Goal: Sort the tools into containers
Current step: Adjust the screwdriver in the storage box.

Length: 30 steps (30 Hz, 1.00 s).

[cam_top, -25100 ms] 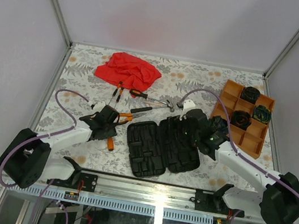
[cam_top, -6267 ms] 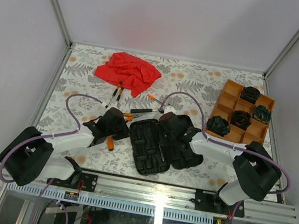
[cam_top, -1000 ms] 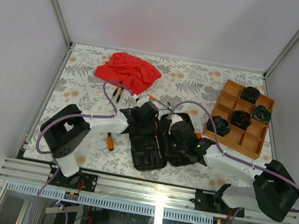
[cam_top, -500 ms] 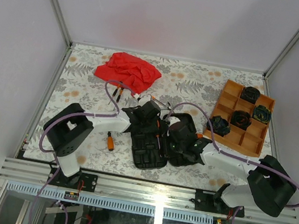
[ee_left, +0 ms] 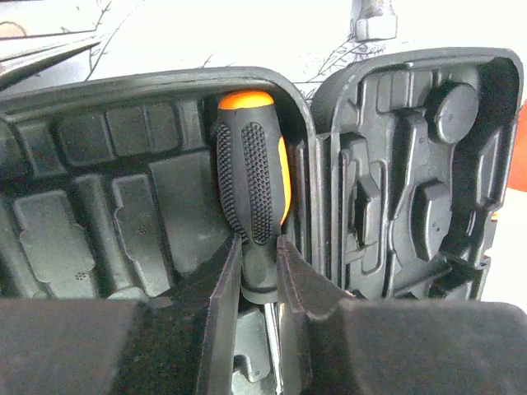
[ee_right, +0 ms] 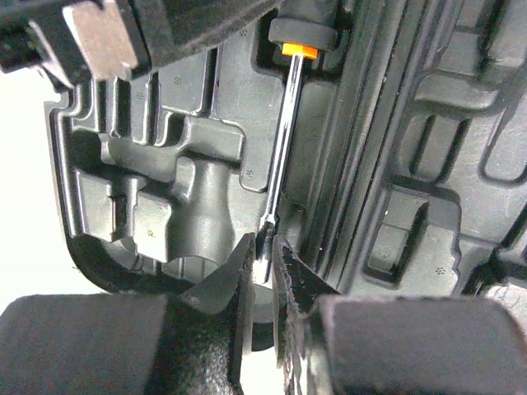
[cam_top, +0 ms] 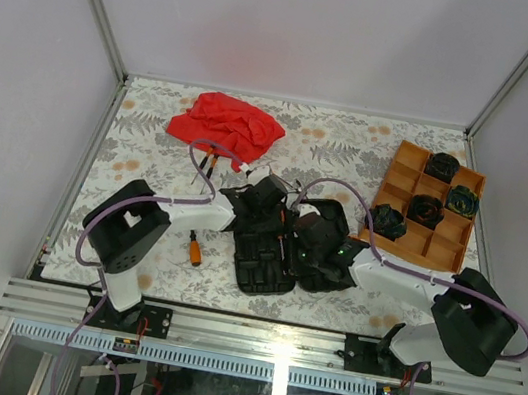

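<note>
The screwdriver (ee_left: 251, 189) is laid in the open case (ee_left: 99, 206), in the slot of the left half just beside the hinge, with its handle toward the far side. Its black collar is clamped by the left pincer (ee_left: 258, 284). The tip of the steel shaft is pinched by the right pincer (ee_right: 264, 251), whose gap is narrow. The case is set on the table (cam_top: 140, 151) between the arms. Dark bundles (cam_top: 425, 210) are seen in the tray (cam_top: 410, 159) at right. A red cloth (cam_top: 228, 123) is spread far left.
</note>
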Motion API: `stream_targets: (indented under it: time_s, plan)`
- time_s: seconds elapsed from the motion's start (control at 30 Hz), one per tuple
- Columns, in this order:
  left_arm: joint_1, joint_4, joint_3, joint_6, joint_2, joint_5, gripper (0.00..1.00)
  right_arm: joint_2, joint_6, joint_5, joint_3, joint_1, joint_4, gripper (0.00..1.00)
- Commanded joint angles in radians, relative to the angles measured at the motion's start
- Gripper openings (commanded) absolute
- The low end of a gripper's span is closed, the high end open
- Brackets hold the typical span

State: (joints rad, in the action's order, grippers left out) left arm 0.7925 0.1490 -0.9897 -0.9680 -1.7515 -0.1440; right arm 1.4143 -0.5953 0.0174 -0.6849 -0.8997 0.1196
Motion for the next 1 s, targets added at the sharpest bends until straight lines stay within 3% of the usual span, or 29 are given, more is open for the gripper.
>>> stream_targets:
  time_s: [0.0,0.47,0.7,0.97]
  plan:
    - [0.008,0.118,0.014,0.023,-0.106,-0.032,0.0,0.057,-0.009,-0.121,0.005,-0.003,0.11,0.0]
    - [0.01,0.125,0.062,0.04,-0.146,-0.048,0.0,0.192,-0.089,-0.211,0.054,-0.017,0.135,0.0]
    - [0.01,0.124,0.07,0.042,-0.155,-0.049,0.0,0.292,-0.173,-0.33,0.047,-0.087,0.18,0.0]
    - [0.01,0.123,0.071,0.048,-0.175,-0.052,0.0,0.363,-0.251,-0.333,0.064,-0.128,0.165,0.0]
